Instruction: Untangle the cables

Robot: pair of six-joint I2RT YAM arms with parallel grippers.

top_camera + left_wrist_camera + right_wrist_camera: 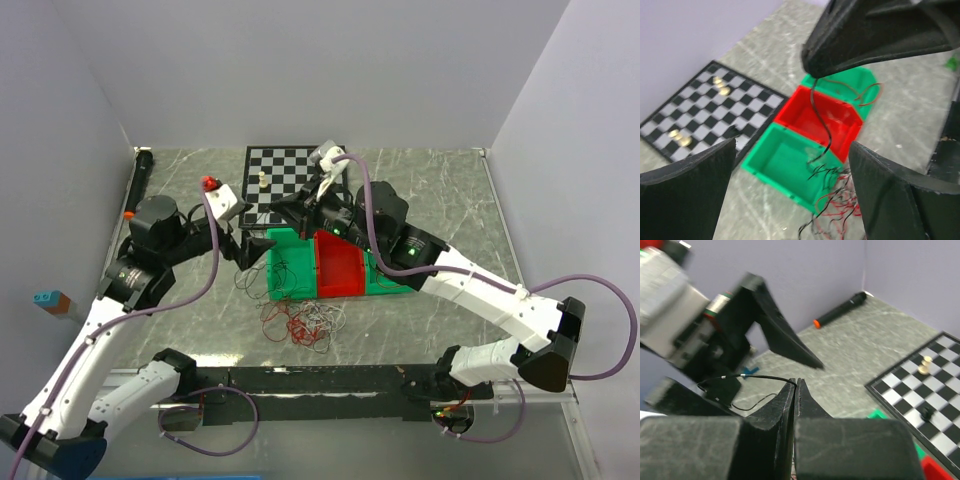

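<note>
The cables are thin red, black and white wires lying in a loose tangle (300, 320) on the table in front of the bins, also low in the left wrist view (840, 205). My right gripper (288, 206) is shut on one black cable (765, 377), pinched at its fingertips (796, 384). That strand (822, 125) hangs from the right gripper (810, 65) down to the tangle, over the bins. My left gripper (792, 150) is open and empty just left of it (252, 236), above the left green bin. One of its fingers (782, 337) shows close by.
Three bins stand side by side: green (285, 262), red (338, 265), green (398, 285). A chessboard (290, 178) with a few pieces lies behind them. A black marker with an orange cap (140, 180) lies by the left wall.
</note>
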